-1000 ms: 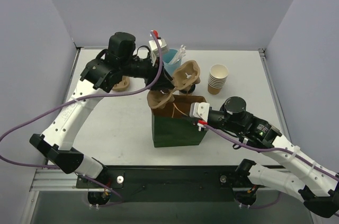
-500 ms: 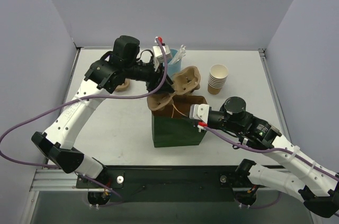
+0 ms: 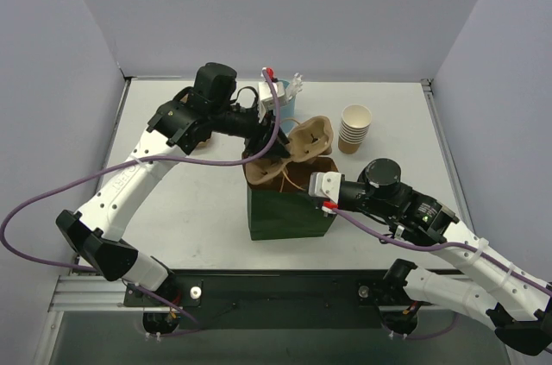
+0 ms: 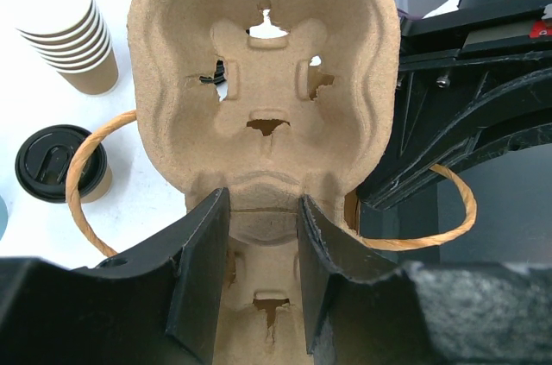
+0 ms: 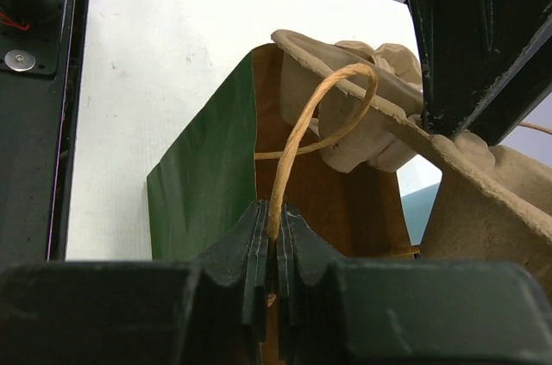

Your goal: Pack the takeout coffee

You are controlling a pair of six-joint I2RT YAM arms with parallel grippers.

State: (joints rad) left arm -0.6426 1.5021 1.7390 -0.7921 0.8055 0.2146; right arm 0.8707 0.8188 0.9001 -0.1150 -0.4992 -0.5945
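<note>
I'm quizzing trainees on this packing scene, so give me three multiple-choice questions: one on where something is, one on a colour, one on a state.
1. Where is the coffee? A in the bag; B on the table; C on a shelf.
2. What colour is the bag's outside? A green; B red; C white.
3. The right jaws are: A wide open; B shut on the bag's handle; C shut on a cup.
Answers: 1 B, it stands lidded on the white table; 2 A, its outer wall shows green; 3 B, the right wrist view shows the twine pinched between them.
</note>
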